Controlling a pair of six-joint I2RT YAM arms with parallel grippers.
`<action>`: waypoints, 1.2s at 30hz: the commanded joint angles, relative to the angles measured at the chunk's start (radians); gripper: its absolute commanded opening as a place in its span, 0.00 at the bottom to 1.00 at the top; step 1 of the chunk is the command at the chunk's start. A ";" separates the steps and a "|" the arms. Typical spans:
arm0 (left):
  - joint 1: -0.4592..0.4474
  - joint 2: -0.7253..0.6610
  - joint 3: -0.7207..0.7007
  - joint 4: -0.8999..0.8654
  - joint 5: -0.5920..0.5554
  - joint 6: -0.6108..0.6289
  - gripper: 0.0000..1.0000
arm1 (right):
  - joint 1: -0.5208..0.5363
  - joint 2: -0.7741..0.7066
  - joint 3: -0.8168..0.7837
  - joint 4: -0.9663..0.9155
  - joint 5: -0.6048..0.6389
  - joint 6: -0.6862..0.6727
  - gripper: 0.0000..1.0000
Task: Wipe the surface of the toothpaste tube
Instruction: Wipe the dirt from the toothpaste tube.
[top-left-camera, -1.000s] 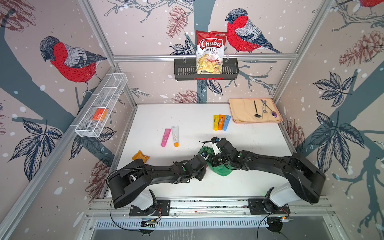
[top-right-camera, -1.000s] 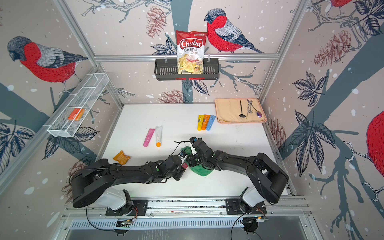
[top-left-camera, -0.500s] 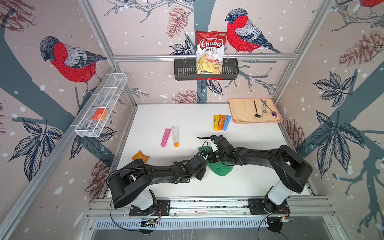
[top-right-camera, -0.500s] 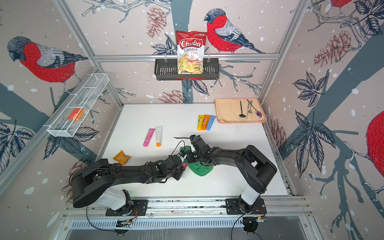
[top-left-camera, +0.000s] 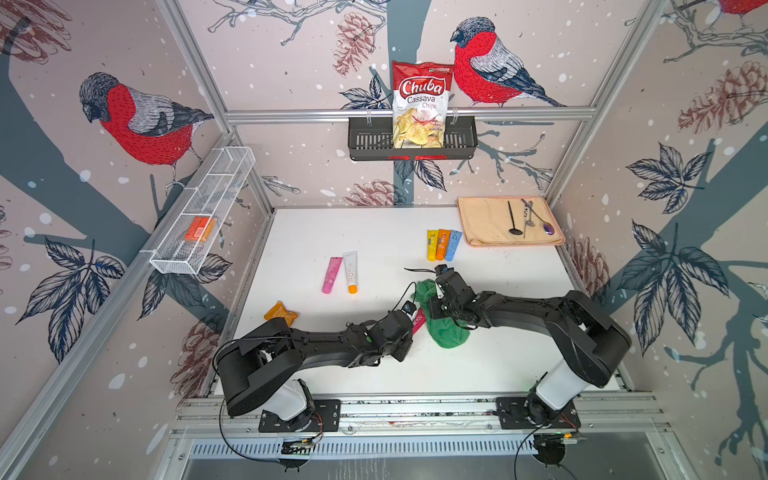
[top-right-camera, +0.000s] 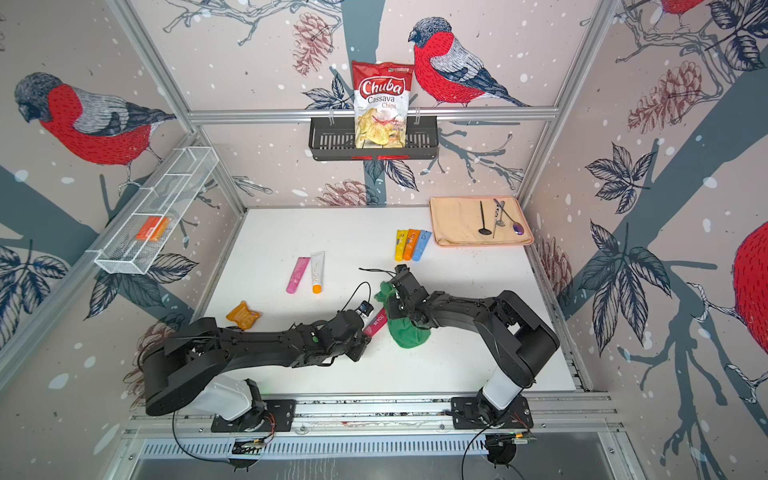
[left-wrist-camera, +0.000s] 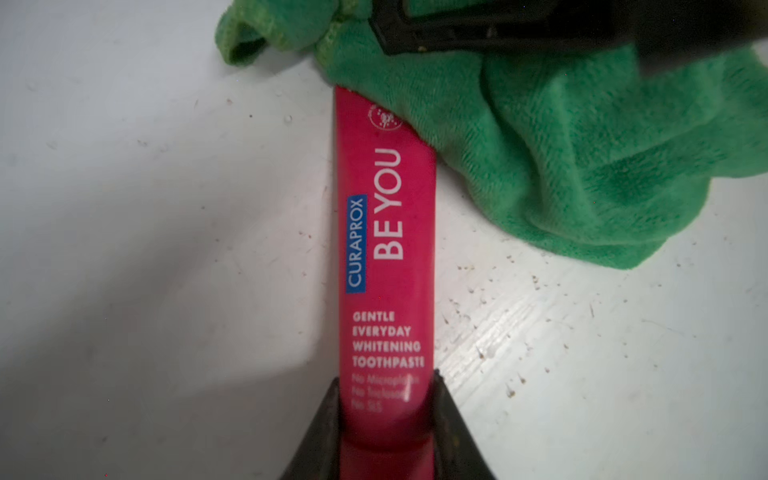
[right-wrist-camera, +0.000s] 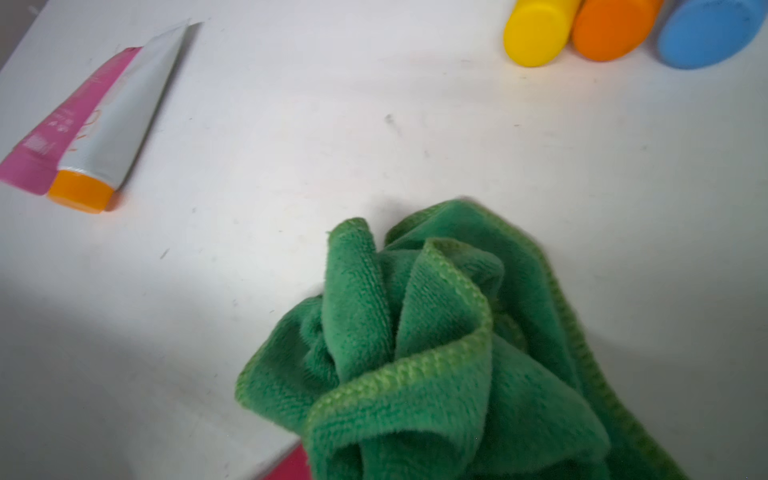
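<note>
red toothpaste tube (left-wrist-camera: 386, 249) lay flat on the white table (top-left-camera: 374, 232), about mid-width, nearer the front edge than the back edge. label side up, "curaprox be you" readable in the left wrist view. left gripper (left-wrist-camera: 386, 399) had its jaws only a little apart and clamped on the tube's rounder end, one finger (left-wrist-camera: 328, 419) pressed against each side. rest of the tube stuck out from the jaws, angled toward the back right corner in the top views.

green cloth (left-wrist-camera: 582, 166) was bunched up, just to the right of the tube, and overlapped the tube's far flat end, touching it. right gripper (top-left-camera: 435, 308) sat down in the cloth with its jaws nearly closed, pinching a fold of it. the fingertips were buried in the fabric in both top views. in the right wrist view the cloth rose in gathered folds close to the camera, with a red sliver of the tube peeking out beneath it.

pink tube (top-left-camera: 331, 275) and white tube (top-left-camera: 351, 272) lay side by side, touching, left of centre. three small tubes (top-left-camera: 444, 245), yellow, orange and blue, sat near the beige towel (top-left-camera: 486, 224) in the back right corner. orange packet (top-left-camera: 281, 312) lay near the left edge.
</note>
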 joint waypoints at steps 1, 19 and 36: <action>-0.002 -0.002 0.001 0.003 0.017 0.002 0.18 | 0.051 -0.040 -0.004 -0.014 -0.147 0.005 0.11; -0.003 -0.012 -0.005 0.006 0.007 0.000 0.18 | 0.058 0.078 -0.001 -0.143 0.123 0.025 0.11; -0.004 -0.006 -0.003 0.006 0.007 -0.001 0.18 | 0.006 -0.020 -0.056 -0.058 -0.037 0.006 0.11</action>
